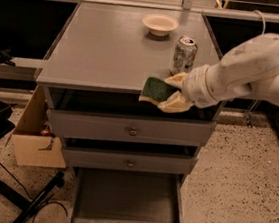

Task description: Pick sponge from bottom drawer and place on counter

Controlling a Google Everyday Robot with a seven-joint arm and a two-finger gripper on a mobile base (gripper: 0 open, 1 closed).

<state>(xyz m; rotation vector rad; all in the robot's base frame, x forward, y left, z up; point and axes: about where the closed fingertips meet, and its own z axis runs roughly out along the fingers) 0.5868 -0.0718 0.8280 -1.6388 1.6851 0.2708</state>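
As the white arm reaches in from the right, the sponge (pixel 156 89) sits pinched between the pale yellow fingers (pixel 176 104) of the gripper (pixel 167 92). Its dark green scouring face is turned toward us, right over the front edge of the counter (pixel 101 49). The fingers are drawn in narrow, one above the sponge and one below. Whether the sponge touches the smooth grey top, I cannot tell. A silver drink can (pixel 184 55) stands upright just behind the gripper, and a round cream bowl (pixel 160 24) sits further back. Down below, the bottom drawer (pixel 124 197) is pulled out, a shallow grey tray.
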